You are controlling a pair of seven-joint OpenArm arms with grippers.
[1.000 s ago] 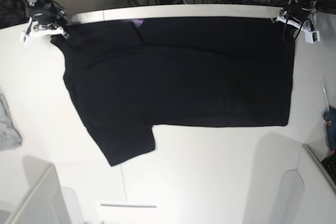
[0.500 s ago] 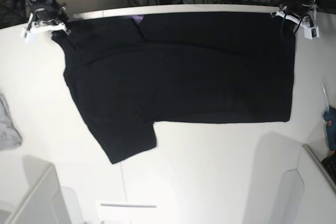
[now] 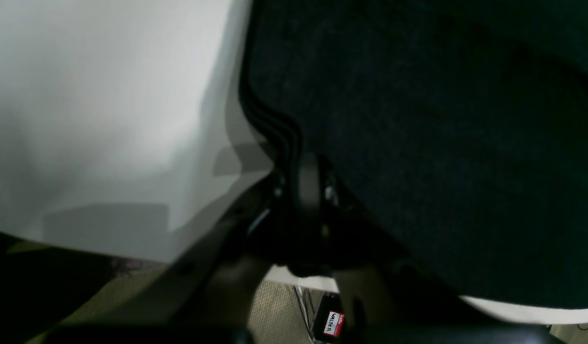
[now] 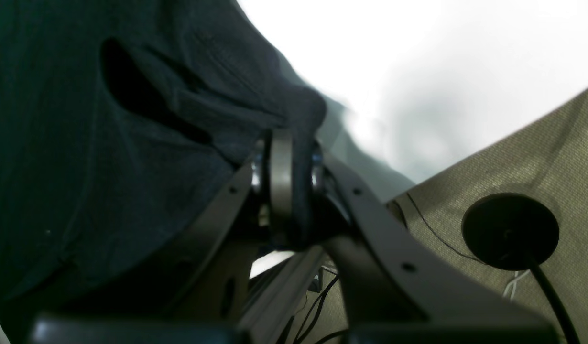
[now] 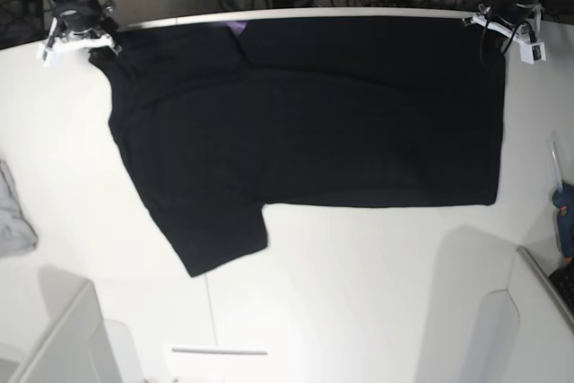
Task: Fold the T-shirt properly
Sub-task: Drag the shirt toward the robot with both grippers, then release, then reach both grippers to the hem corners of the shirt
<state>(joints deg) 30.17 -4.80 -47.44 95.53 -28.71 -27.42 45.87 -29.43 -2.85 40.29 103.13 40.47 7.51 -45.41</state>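
Matt black cloth T-shirt (image 5: 305,114)

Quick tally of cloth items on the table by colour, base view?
Black: 1, the large plain black short-sleeved cloth T-shirt, spread flat across the white table.
Grey: 1, the small grey cloth, at the table's edge, partly cut off by the frame.
Total: 2

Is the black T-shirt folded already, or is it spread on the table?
Mostly spread: the T-shirt lies flat across the white table, one sleeve sticking out.
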